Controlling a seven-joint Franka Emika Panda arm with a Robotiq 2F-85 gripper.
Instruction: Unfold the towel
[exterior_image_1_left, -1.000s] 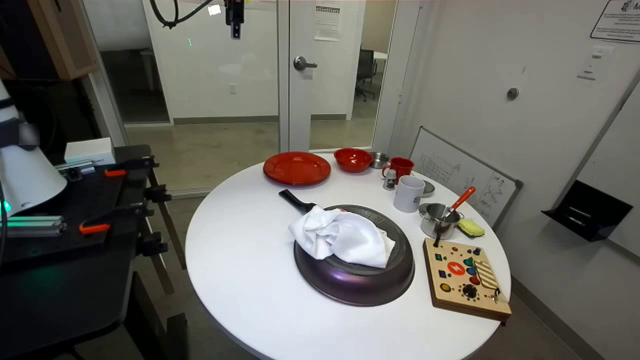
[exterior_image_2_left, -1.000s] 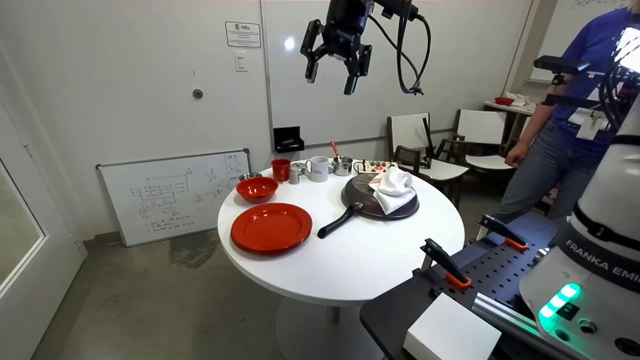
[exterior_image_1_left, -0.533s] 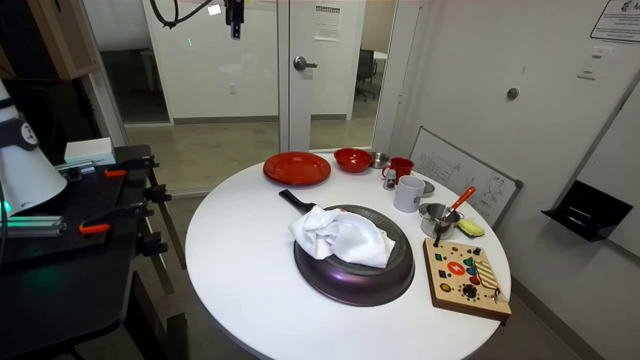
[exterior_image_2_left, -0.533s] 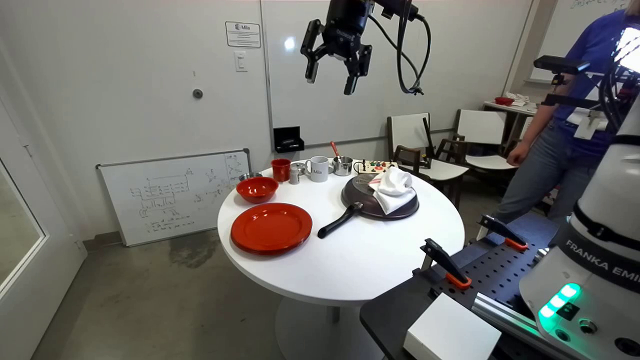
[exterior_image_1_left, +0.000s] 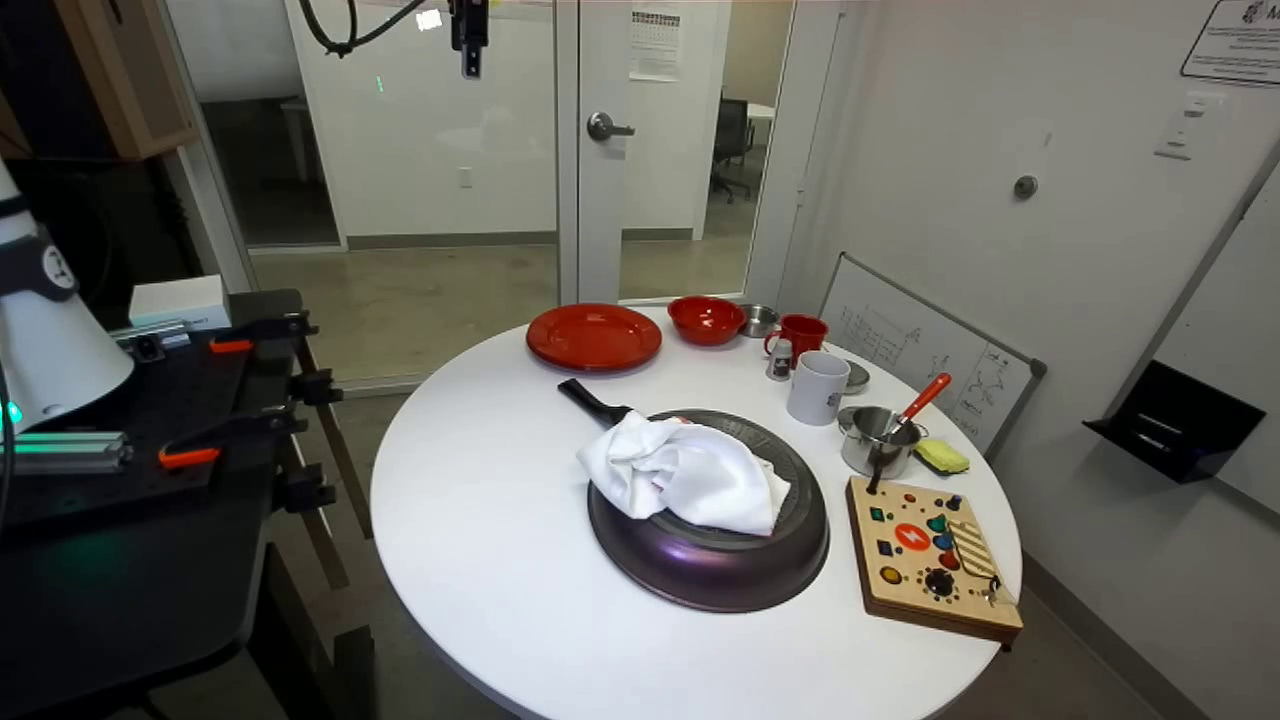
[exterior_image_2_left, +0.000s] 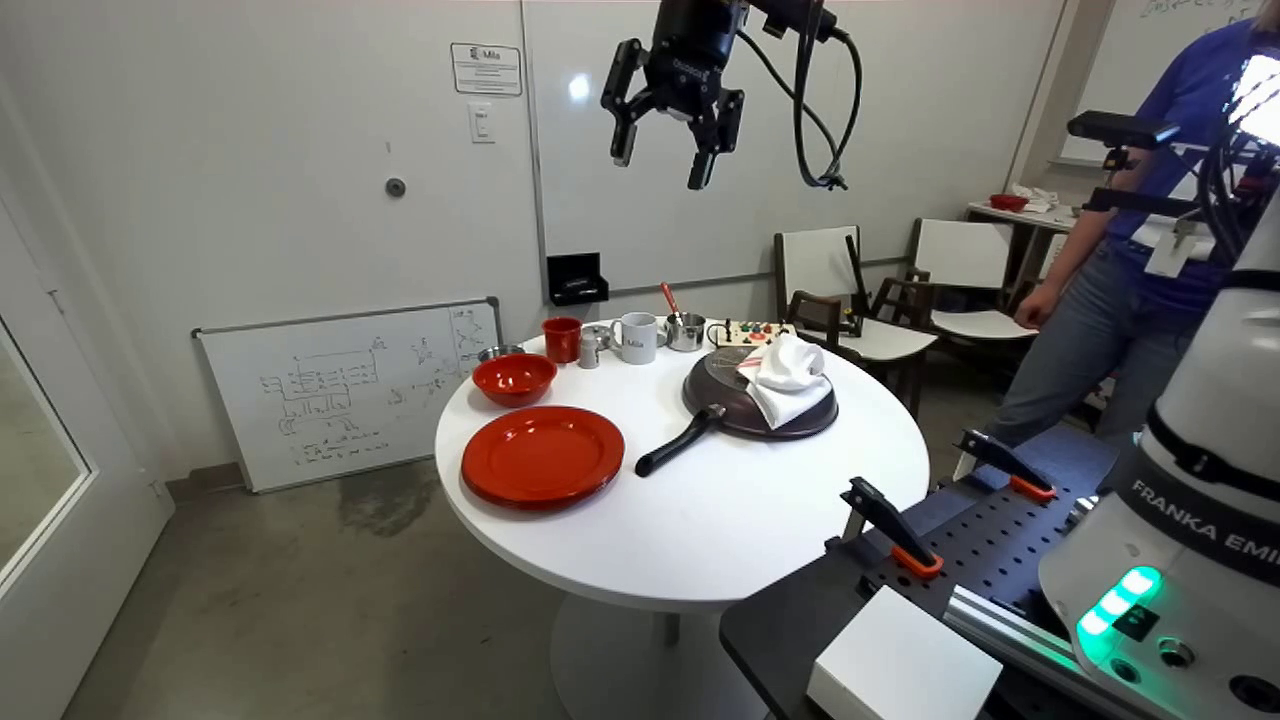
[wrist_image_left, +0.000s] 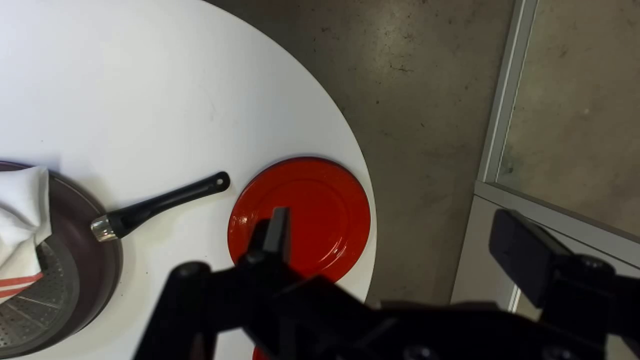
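The white towel (exterior_image_1_left: 685, 475) with red stripes is bunched in a lump on top of the dark pan (exterior_image_1_left: 710, 588). The pan is turned upside down in the middle of the round white table (exterior_image_1_left: 480, 520), and in an exterior view its black handle (exterior_image_1_left: 588, 400) is pointed between 10 and 11 o'clock. High up at 12 o'clock in an exterior view, the gripper (exterior_image_2_left: 660, 158) is held well apart from the towel, with its two fingers (exterior_image_2_left: 703, 168) spread wide. On the table, a red plate (exterior_image_1_left: 594, 337) is set at 11 o'clock, a red bowl (exterior_image_1_left: 706, 320) at 12, a red cup (exterior_image_1_left: 804, 331) at 1, a metal pot (exterior_image_1_left: 866, 451) at 2 and a wooden board (exterior_image_1_left: 920, 560) at 3. At 9 o'clock in the wrist view, the towel is cut off, so its folds cannot be seen well.
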